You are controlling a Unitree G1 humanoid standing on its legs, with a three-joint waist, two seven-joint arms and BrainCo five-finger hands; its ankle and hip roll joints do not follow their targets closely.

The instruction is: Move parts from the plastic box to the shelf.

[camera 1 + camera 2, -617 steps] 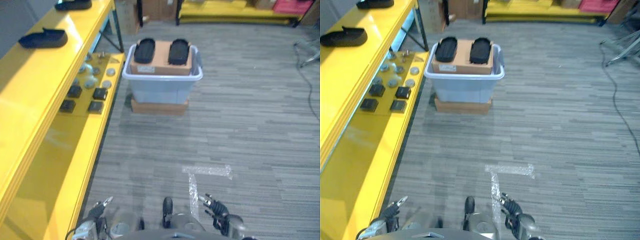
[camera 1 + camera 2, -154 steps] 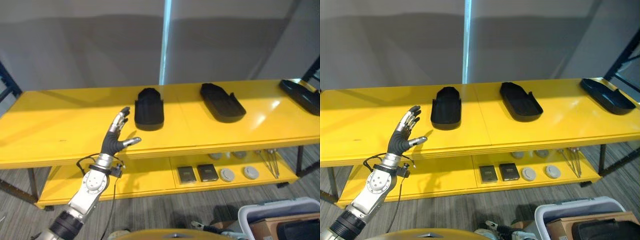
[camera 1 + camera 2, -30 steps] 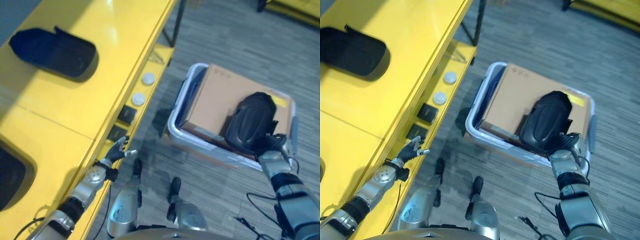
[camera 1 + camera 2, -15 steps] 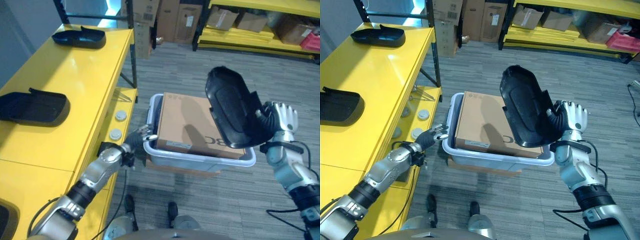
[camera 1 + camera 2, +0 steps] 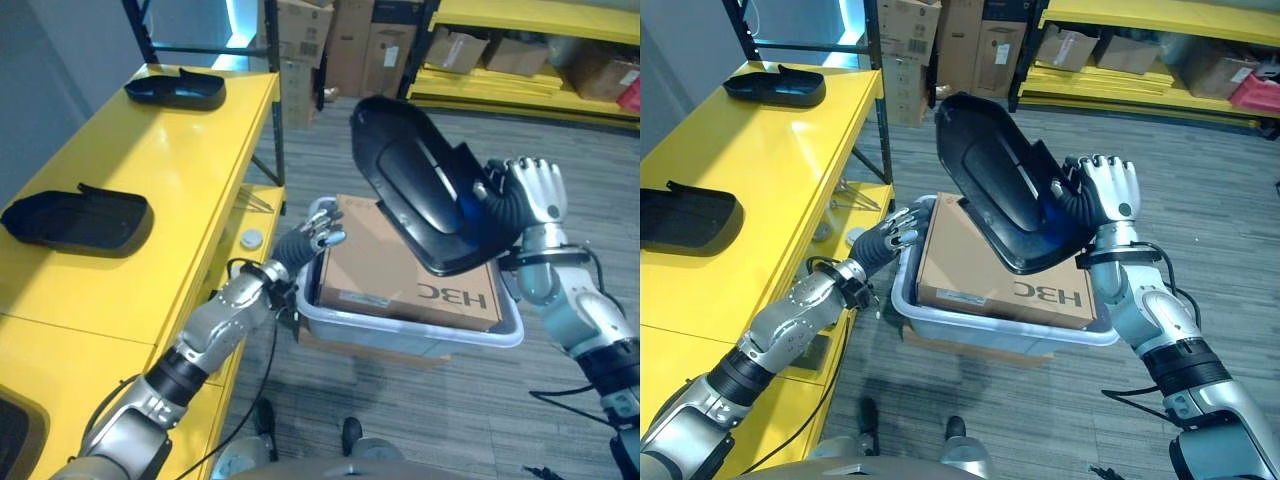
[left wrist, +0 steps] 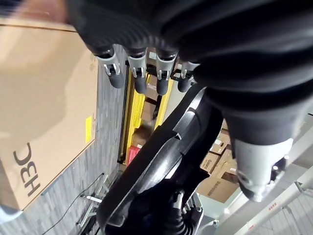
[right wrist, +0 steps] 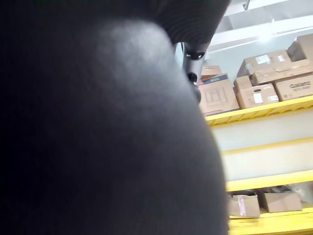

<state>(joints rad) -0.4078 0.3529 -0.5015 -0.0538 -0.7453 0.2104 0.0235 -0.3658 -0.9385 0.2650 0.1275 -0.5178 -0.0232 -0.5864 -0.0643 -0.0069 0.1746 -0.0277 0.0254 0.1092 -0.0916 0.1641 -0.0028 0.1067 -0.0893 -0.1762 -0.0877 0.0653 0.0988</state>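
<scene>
Black moulded part (image 5: 1002,190) lifted clear above the plastic box (image 5: 940,318), gripped by right hand (image 5: 1102,196).
Yellow shelf (image 5: 150,180) on the left, carrying three more black parts (image 5: 78,220) (image 5: 176,88) on its top board. Pale plastic box beside it on the floor, holding a cardboard carton (image 5: 385,265). Right hand curled round the raised part's edge, part tilted. Left hand (image 5: 312,234) at the box's far left corner, fingers straight and relaxed, holding nothing.

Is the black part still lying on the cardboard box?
No, the right robot hand holds the black part lifted above the cardboard box.
</scene>
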